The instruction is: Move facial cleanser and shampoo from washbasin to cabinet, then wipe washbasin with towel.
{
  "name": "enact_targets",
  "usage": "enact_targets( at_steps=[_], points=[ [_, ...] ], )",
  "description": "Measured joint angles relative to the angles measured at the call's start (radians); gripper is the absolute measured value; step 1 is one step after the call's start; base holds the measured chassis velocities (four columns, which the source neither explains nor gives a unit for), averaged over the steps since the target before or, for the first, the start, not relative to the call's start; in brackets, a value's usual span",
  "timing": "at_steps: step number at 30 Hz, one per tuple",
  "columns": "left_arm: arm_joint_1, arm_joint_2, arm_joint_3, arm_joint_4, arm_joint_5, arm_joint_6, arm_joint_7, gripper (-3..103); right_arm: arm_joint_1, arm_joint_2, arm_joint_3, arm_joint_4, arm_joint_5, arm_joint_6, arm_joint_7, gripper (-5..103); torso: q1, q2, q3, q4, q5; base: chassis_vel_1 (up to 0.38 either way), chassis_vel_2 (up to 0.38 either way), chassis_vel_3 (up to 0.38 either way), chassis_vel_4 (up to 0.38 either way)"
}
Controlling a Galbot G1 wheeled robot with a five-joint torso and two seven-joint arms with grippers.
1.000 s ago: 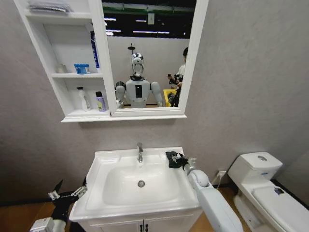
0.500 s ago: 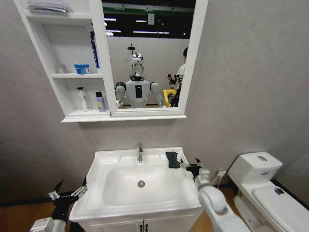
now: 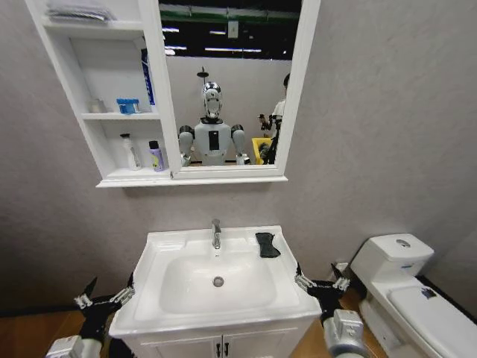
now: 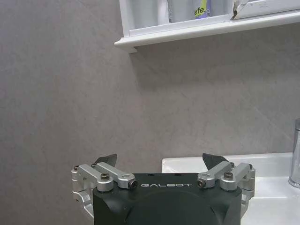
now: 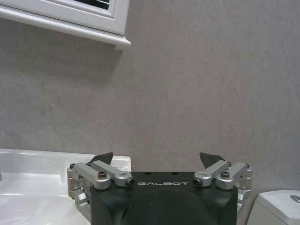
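1. I've got the washbasin (image 3: 160, 287) square in the head view, bowl bare, chrome tap (image 3: 216, 234) at the back. My risk here: both arms hang off its sides, so any lowering back toward the rim could clip the ceramic edge, since the grippers sit above its level.
2. The cabinet (image 3: 112, 179) hangs on the wall above, mirror (image 3: 227, 89) beside its shelves. Two bottles (image 3: 143, 155) stand on the lowest shelf, a blue tube (image 3: 147, 77) higher up. I judge the moving part done; a careless reach up could knock those bottles over, they stand near the shelf front.
3. Right gripper (image 3: 320, 284) is just off the basin's right edge, jaws spread wide, holding nothing. Its wrist view gives me what the head view can't: the basin corner (image 5: 56, 168) right by the fingers, and the toilet (image 5: 274, 206) close on the other side. Tight gap.
4. Left gripper (image 3: 103, 300) is parked off the basin's left side, jaws apart, empty. Its wrist view shows the shelf underside (image 4: 211, 30) overhead.
5. The towel (image 3: 267, 244), small and black, lies rumpled on the basin's back-right ledge, beside the tap. Nothing grips it, so I can't call the wipe finished from here.
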Motion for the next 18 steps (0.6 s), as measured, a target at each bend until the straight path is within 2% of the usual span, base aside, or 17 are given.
enact_targets(
  at_steps=[7, 10, 11, 18],
  points=[
    [0.000, 0.000, 0.000, 0.000, 0.000, 0.000, 0.000, 100, -0.026, -0.002, -0.003, 0.028, -0.008, 0.001, 0.000, 100, 0.000, 0.000, 0.000, -0.0003, 0.0003, 0.188, -0.194, -0.192, 0.195],
    [0.000, 0.000, 0.000, 0.000, 0.000, 0.000, 0.000, 100, -0.035, -0.003, -0.005, 0.046, -0.009, 0.001, 0.000, 100, -0.001, 0.000, 0.000, -0.0001, -0.0008, 0.230, -0.273, -0.235, 0.245],
    [0.000, 0.000, 0.000, 0.000, 0.000, 0.000, 0.000, 100, -0.040, -0.004, -0.007, 0.053, -0.010, 0.002, 0.000, 100, -0.001, 0.000, 0.000, -0.0001, 0.0003, 0.313, -0.260, -0.288, 0.269],
    [0.000, 0.000, 0.000, 0.000, 0.000, 0.000, 0.000, 100, -0.069, -0.005, -0.020, 0.073, -0.017, 0.013, -0.002, 100, -0.001, 0.000, 0.000, -0.0003, 0.0000, 0.324, -0.295, -0.295, 0.297]
  ],
)
